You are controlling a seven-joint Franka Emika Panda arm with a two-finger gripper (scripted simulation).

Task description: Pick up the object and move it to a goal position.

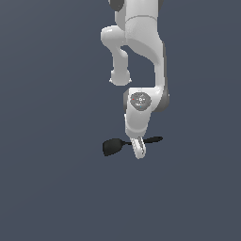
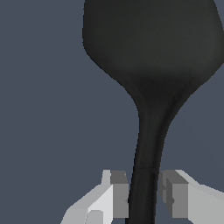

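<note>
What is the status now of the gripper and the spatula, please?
Gripper down at the spatula, fingers either side of the handle; left pad touching, small gap at the other. Grasp not confirmed. Nothing in the way.

Exterior high, wrist close overhead.

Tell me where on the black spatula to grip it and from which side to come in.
Grip the spatula on its thin handle just behind the blade, coming straight down from above. The handle is narrow enough to fit between the fingers; the blade is too wide. The pincer already straddles that handle, one finger on each side.
</note>
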